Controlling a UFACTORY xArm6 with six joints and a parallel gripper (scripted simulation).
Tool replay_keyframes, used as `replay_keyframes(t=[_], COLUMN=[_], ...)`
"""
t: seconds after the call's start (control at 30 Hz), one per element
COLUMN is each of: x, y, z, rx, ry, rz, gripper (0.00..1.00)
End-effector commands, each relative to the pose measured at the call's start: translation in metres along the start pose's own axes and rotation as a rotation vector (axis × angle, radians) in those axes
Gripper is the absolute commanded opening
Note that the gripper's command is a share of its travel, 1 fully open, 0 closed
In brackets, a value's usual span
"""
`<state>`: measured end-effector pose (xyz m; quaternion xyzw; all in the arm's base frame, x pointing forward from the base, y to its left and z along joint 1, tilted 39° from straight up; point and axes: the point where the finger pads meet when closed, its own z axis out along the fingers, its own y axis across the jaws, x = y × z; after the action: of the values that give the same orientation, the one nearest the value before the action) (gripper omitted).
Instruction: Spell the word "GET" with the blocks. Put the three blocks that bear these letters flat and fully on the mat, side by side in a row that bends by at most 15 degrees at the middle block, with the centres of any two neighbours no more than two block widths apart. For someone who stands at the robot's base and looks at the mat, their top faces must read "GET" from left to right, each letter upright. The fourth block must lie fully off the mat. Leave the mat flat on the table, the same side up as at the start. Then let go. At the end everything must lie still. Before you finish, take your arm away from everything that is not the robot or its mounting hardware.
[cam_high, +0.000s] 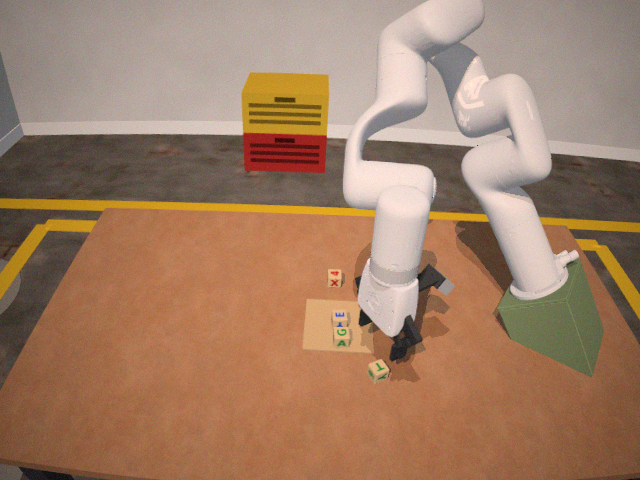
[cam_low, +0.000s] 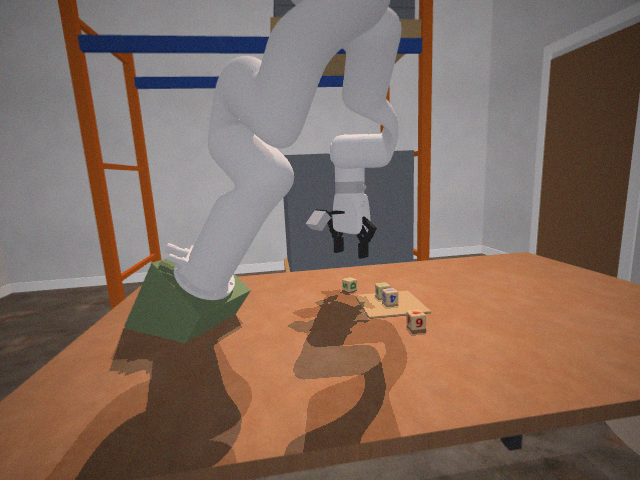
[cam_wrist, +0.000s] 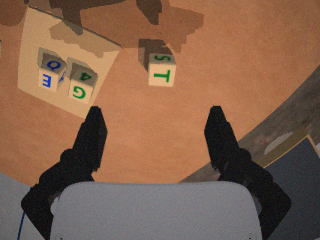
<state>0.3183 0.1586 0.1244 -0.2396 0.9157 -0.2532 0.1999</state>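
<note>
A tan mat lies on the table. On it the G block and the E block sit side by side, with a small gap between them; they also show in the wrist view as G and E. The T block lies on the bare table just off the mat's corner, T face up. The fourth block, with a red X, lies off the mat on its far side. My gripper is open and empty, hanging above the table between the mat and the T block.
The arm's green base stands at the table's right. A yellow and red cabinet stands on the floor behind the table. An orange rack stands behind the base in the exterior view.
</note>
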Motion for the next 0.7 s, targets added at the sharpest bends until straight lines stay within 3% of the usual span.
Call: replay_keyframes(t=[0.0,0.1,0.13,0.67], x=[0.0004,0.0006,0.0006,0.0006], y=[0.0057,0.0063,0.0063,0.0063], z=[-0.0003,-0.0003,-0.0003,-0.0003], rx=[0.013,0.013,0.013,0.013], ry=[-0.01,-0.01,-0.01,-0.01], rz=[0.077,0.084,0.084,0.084], gripper=[1.0,1.0,0.62,0.62])
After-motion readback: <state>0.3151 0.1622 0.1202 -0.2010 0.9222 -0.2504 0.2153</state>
